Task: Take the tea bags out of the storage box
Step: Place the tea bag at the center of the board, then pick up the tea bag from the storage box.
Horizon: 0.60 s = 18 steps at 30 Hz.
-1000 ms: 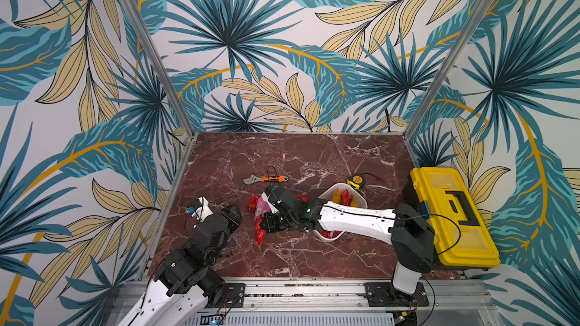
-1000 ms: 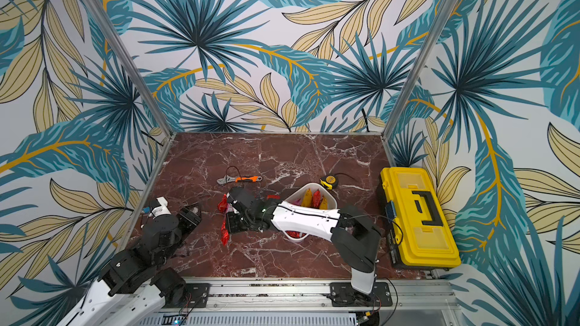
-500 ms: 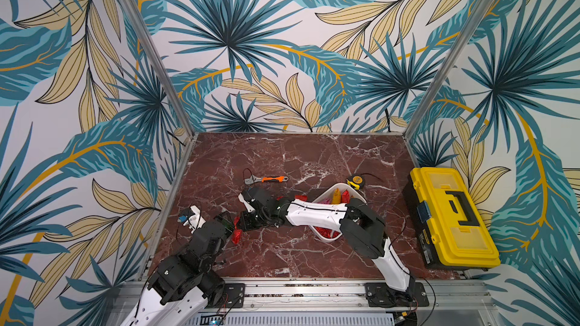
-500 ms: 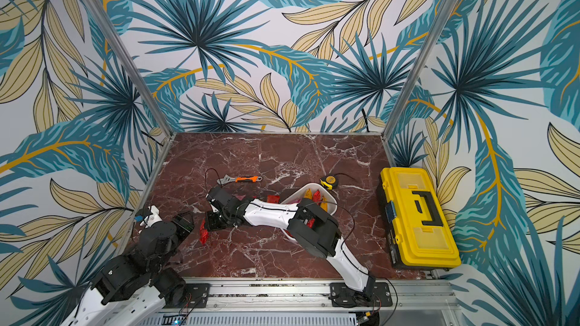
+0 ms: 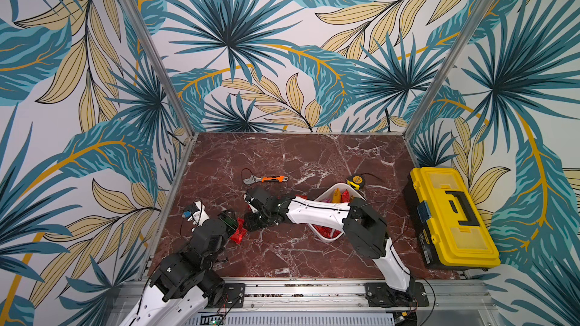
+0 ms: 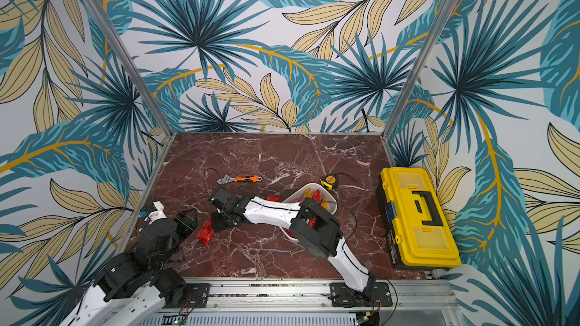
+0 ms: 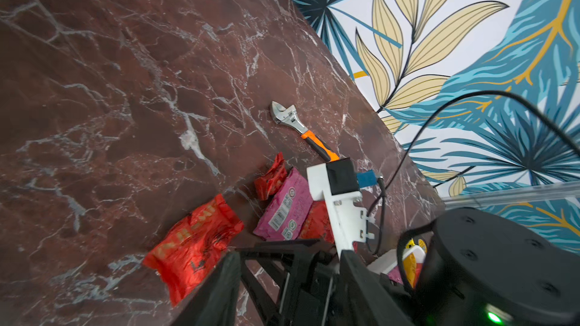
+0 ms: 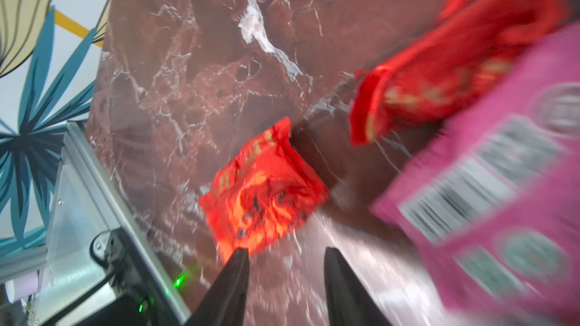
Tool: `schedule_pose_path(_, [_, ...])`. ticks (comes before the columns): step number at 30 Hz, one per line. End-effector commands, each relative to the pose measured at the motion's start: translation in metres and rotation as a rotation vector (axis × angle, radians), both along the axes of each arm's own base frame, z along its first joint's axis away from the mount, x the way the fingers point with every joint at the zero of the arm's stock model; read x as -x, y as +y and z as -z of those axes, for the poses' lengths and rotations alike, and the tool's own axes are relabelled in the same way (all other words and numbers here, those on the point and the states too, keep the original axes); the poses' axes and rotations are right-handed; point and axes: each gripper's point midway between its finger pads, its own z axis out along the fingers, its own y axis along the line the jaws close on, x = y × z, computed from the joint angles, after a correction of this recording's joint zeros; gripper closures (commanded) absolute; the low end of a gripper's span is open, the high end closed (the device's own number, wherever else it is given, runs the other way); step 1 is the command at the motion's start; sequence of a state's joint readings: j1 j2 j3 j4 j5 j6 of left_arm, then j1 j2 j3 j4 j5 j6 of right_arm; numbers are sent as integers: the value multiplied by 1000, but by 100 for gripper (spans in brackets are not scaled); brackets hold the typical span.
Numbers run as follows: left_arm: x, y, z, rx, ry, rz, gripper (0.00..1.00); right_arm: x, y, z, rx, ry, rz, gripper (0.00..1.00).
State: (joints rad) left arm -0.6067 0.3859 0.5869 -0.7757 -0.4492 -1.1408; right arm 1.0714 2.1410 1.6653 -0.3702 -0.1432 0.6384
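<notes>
The white storage box [image 5: 329,240] [image 6: 293,237] sits right of centre, half hidden under my right forearm. Yellow tea bags [image 5: 336,194] and red ones show inside it. My right gripper [image 5: 251,224] [image 8: 285,252] reaches left across the table. It is open, with nothing between its fingers. A red tea bag [image 5: 237,235] [image 6: 205,232] [image 8: 263,189] lies on the marble just past its fingertips. A pink tea bag [image 7: 285,211] [image 8: 502,183] and another red one [image 7: 271,177] lie beside it. My left gripper [image 5: 230,219] [image 7: 288,255] is open, close to the red tea bag [image 7: 194,246].
An orange-handled wrench [image 5: 265,179] [image 7: 301,128] lies behind the grippers. A yellow tape measure [image 5: 356,181] sits behind the box. The yellow toolbox [image 5: 448,214] stands along the right wall. The left wall's metal rail [image 8: 81,183] runs close to the grippers.
My right arm swung left with a red tea bag and opened its jaws; the bag now lies on the table. The left arm pulled back slightly.
</notes>
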Motion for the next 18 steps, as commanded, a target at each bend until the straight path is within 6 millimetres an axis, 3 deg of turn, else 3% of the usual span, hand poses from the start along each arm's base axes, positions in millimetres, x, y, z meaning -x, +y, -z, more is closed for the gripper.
schedule_pose_path(1, [-15, -26, -13, -12, -67, 126, 44, 0, -29, -54, -19, -100, 23, 55])
schedule_pose_path(5, [-29, -55, -24, -5, -83, 235, 44, 3, -77, -79, 3, -173, 96, 54])
schedule_pose_path(11, [-49, -114, -34, -15, -77, 456, 43, 1, -162, -98, 89, -274, 271, 54])
schedule_pose_path(18, [-60, -197, -21, -125, -13, 654, 42, -5, -276, -98, 173, -294, 542, 54])
